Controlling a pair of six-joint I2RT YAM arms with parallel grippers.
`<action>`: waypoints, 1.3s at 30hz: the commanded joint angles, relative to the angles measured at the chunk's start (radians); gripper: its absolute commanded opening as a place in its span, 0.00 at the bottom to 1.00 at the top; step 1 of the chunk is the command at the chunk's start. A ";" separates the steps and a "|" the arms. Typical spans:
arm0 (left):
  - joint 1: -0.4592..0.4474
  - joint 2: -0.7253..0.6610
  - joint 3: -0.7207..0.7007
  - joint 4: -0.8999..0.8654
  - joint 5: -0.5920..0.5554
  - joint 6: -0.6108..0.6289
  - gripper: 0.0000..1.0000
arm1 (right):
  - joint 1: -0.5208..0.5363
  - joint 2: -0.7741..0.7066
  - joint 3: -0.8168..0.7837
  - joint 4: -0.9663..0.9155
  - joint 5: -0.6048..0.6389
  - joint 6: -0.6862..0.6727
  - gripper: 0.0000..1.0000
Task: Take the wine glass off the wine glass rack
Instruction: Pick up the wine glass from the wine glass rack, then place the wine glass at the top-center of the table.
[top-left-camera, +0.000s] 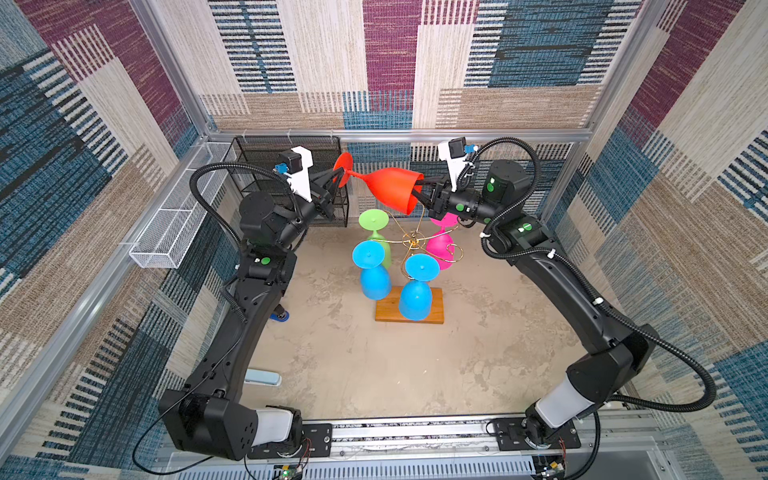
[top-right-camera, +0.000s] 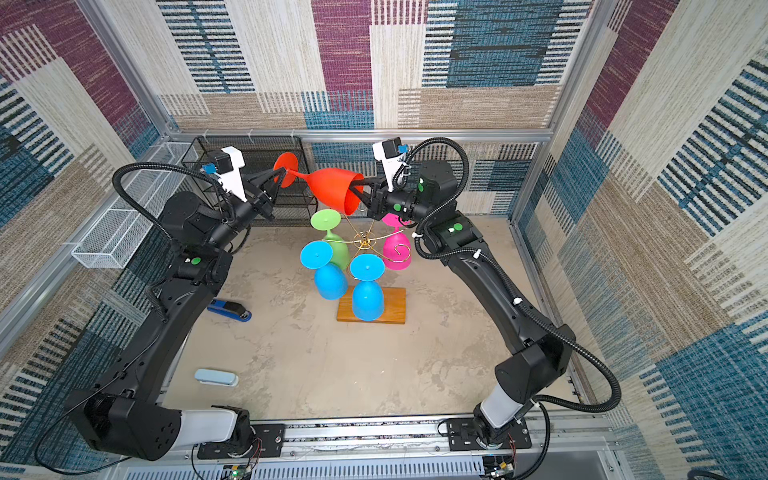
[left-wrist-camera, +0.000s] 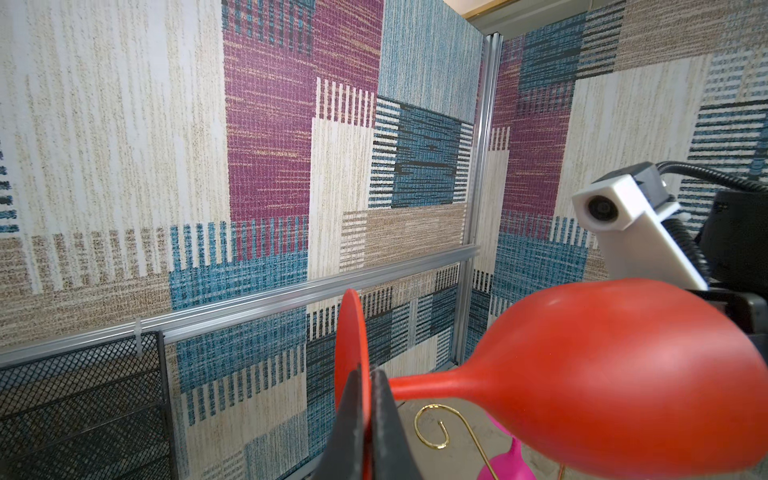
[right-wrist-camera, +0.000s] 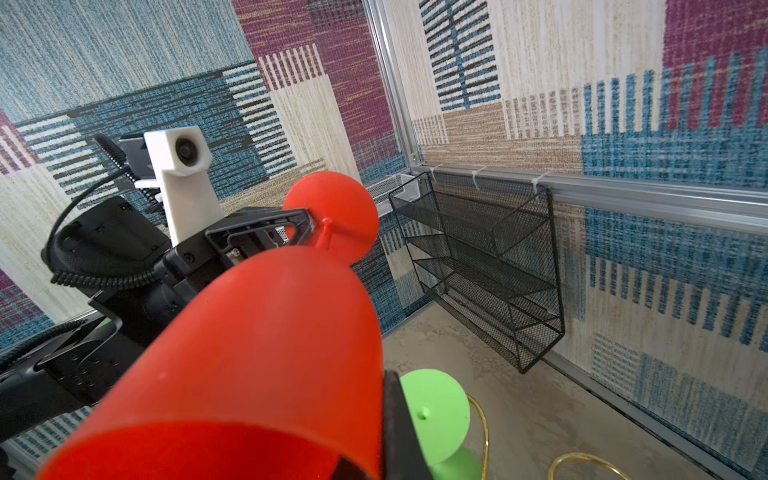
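My left hand (top-left-camera: 337, 176) is pressed together on the flat round foot of the red wine glass (top-left-camera: 392, 189), pinching the thin disc by its edge. The left wrist view shows my two dark fingers (left-wrist-camera: 384, 424) on either side of it. My right hand (top-left-camera: 419, 190) is clamped on the other end of the glass, at the rim of the bowl. One finger (right-wrist-camera: 395, 424) lies against the outside of the wall and the other reaches into the mouth.

The glass lies on its side in the air between my two hands, foot toward the left one and open mouth toward the right one.

The wine glass rack (top-left-camera: 412, 240) stands below and between my hands on the counter (top-left-camera: 332, 353), its gold scroll arms spreading from a pole over a wooden base (top-left-camera: 436, 309). In the left wrist view one gold curl (left-wrist-camera: 432, 428) shows under the red stem, apart from it.

Four glasses hang upside down on the rack. A pink glass (top-left-camera: 440, 245) is just beneath my right hand, and a green glass (top-left-camera: 374, 222) is beneath the red bowl, on my left hand's side. A blue glass (top-left-camera: 368, 255) and a second blue glass (top-left-camera: 422, 268) hang lower, on the near side of the rack.

A black mesh shelf unit (top-left-camera: 266, 158) sits behind my left hand against the wall. A white wire mesh tray (top-left-camera: 174, 224) lies farther out on that same side.
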 joint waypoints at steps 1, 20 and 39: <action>0.002 -0.007 0.003 0.007 -0.025 -0.003 0.08 | 0.005 -0.001 0.017 0.013 -0.026 0.015 0.00; 0.003 -0.121 -0.048 -0.098 -0.146 0.124 0.74 | -0.104 -0.012 0.202 -0.214 0.281 -0.102 0.00; 0.207 -0.310 -0.362 -0.139 -0.248 -0.036 0.81 | -0.288 0.155 0.433 -0.728 0.768 -0.304 0.00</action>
